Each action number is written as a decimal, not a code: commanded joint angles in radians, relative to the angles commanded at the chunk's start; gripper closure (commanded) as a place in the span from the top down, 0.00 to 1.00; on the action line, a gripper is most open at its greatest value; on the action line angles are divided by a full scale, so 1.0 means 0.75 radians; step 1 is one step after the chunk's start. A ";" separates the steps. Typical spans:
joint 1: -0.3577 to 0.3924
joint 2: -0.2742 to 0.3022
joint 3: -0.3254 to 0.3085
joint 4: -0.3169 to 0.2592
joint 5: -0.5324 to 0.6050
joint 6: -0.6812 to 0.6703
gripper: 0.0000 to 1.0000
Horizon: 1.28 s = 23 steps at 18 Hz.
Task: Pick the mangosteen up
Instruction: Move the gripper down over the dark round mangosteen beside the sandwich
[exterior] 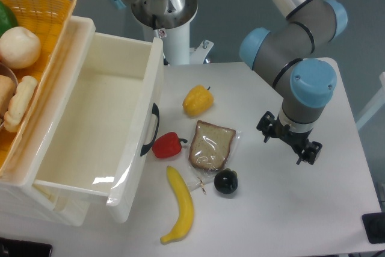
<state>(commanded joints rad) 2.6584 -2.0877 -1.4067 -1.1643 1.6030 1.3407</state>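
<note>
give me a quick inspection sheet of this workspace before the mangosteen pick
surface: white table, mostly bare on the arm's side
job's things: mangosteen, dark and round, resting on the table just below the bagged bread, untouched
clutter: bagged bread slice; red pepper against the drawer front; yellow pepper; banana; open white drawer, nothing seen inside; yellow basket with food items at upper left
grippers: gripper is to the right of the mangosteen, holding nothing; the fingers are open
cables: nothing seen
surroundings: the arm's own base behind the table; grey floor beyond
</note>
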 joint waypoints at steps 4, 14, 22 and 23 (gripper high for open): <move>0.002 0.004 0.000 0.008 -0.012 -0.020 1.00; -0.012 -0.012 -0.110 0.106 -0.194 -0.271 1.00; -0.100 -0.027 -0.147 0.108 -0.233 -0.407 1.00; -0.112 -0.035 -0.147 0.108 -0.233 -0.433 1.00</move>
<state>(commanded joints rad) 2.5741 -2.1138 -1.5171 -1.0830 1.4281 1.0157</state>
